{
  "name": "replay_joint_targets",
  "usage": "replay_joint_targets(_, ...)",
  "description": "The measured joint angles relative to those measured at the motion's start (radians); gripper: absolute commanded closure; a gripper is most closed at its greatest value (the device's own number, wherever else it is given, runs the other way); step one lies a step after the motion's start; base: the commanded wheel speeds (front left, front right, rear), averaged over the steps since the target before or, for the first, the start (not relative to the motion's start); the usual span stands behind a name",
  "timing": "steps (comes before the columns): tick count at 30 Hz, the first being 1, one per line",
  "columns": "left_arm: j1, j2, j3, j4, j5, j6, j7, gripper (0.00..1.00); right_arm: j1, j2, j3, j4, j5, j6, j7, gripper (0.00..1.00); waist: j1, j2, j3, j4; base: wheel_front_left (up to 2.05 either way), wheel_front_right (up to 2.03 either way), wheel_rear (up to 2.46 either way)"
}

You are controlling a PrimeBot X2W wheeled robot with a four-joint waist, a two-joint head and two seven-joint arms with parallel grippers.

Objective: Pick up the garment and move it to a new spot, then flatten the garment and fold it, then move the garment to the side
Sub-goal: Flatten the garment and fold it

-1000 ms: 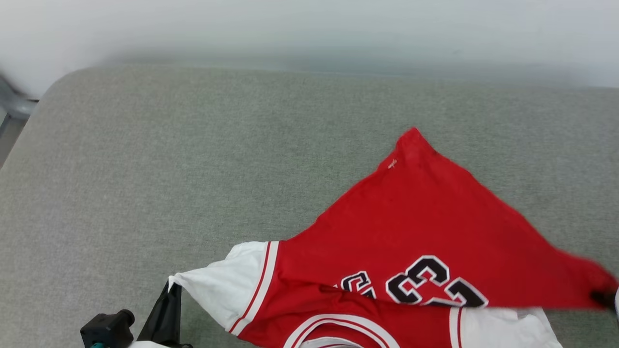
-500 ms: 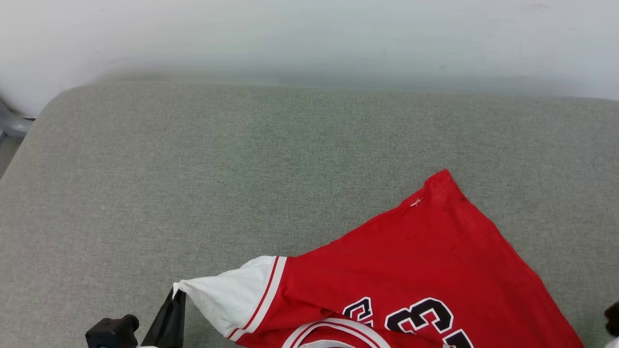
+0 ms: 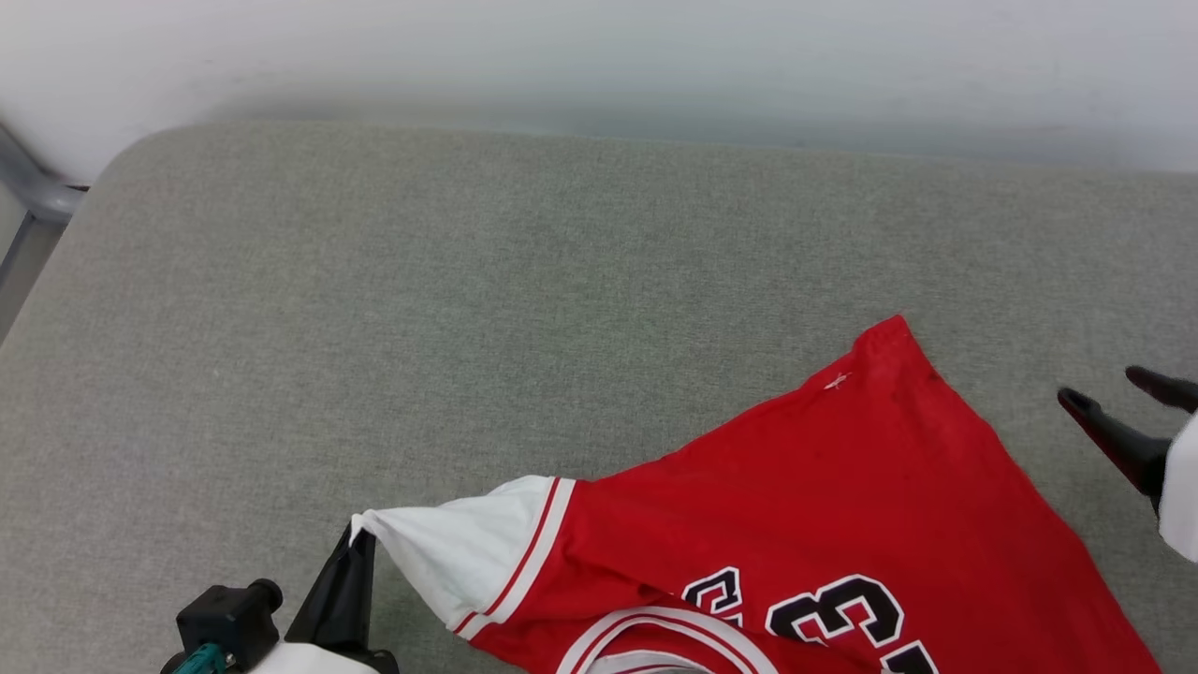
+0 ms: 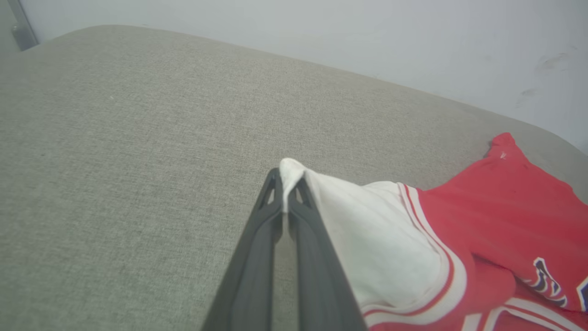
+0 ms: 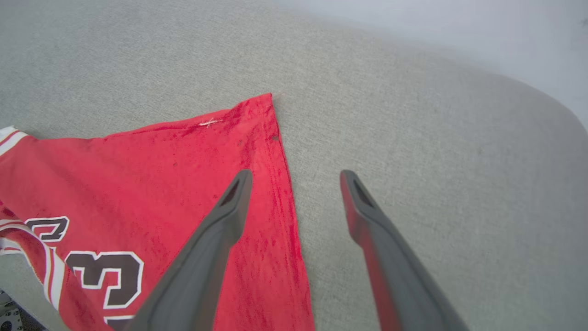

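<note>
**Left hand pinches sleeve, right hand spread beside garment**

The garment (image 3: 842, 505) lies on the grey fabric-topped desk (image 3: 468, 281), in the near right part of the head view, with its lower end cut off by the bottom edge of the picture. Its red body spreads mostly flat, and 1 hem corner (image 3: 894, 328) points toward the pale wall (image 3: 599, 56). Black, white-outlined lettering (image 3: 842, 608) that includes a 3 faces up near the striped collar trim (image 3: 655, 627).

The left hand (image 3: 358, 552) has its 2 dark fingers pressed together on the tip of the white sleeve (image 3: 459, 552), which is drawn out to a point toward the robot's left. The left wrist view shows the cloth caught between the fingertips.

The right hand (image 3: 1104, 386) is spread wide and holds nothing. In the right wrist view 1 finger (image 5: 220, 230) shows against the red cloth near its side edge, while the other (image 5: 381, 239) shows against bare desk. In the head view this hand sits clear of the garment's right edge.
</note>
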Motion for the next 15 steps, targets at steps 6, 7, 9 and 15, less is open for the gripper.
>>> replay_joint_targets(6, -0.055, -0.011, -0.018, 0.000, 0.008, -0.015, -0.007, 1.00, -0.219, 0.006, 0.151, 0.039, -0.033, 0.000, 0.131, 0.00, 0.0000, 0.0000, 0.054, 0.039, 0.00, 0.00, 0.00)
replay_joint_targets(7, -0.065, -0.014, -0.025, 0.002, 0.009, -0.017, -0.009, 1.00, -0.254, 0.005, 0.170, 0.057, -0.036, 0.000, 0.157, 0.00, 0.0001, 0.0000, 0.062, 0.047, 0.00, 0.00, 0.00)
replay_joint_targets(9, -0.082, -0.021, -0.031, 0.006, 0.012, -0.022, -0.011, 1.00, -0.314, 0.004, 0.216, 0.099, -0.043, 0.000, 0.221, 0.00, 0.0001, 0.0000, 0.080, 0.065, 0.00, 0.00, 0.00)
replay_joint_targets(15, -0.123, -0.045, -0.049, 0.019, 0.020, -0.036, -0.027, 1.00, -0.483, 0.006, 0.328, 0.231, -0.085, 0.000, 0.335, 0.00, 0.0001, 0.0000, 0.138, 0.109, 0.00, 0.00, 0.00)
